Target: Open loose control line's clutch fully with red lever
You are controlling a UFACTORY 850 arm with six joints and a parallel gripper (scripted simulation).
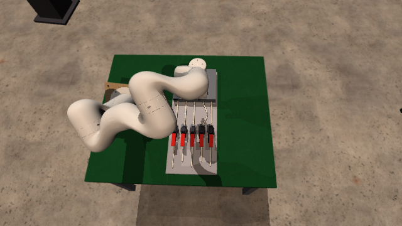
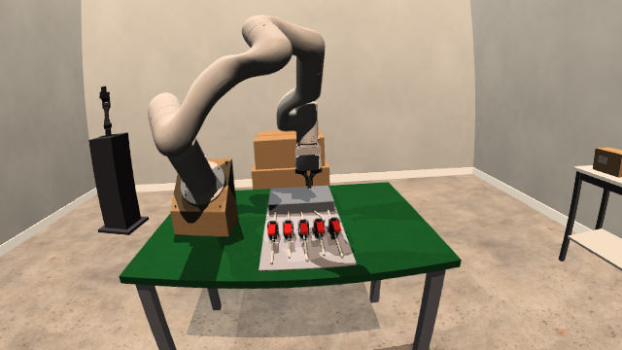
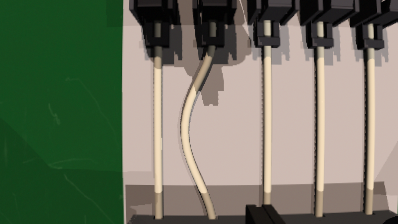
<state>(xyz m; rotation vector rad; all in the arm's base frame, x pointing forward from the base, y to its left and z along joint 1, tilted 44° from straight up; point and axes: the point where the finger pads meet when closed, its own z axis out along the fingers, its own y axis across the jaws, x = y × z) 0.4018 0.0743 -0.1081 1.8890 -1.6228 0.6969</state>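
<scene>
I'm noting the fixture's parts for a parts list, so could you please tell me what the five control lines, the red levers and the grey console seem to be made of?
Control lines: matt cream cord, seemingly flexible, since one bows sideways while the others run straight.
Red levers: probably glossy plastic or painted metal, uniform bright red, on black clutch bodies.
Grey console: flat matt grey box, painted metal or plastic; the look leaves it open.
</scene>
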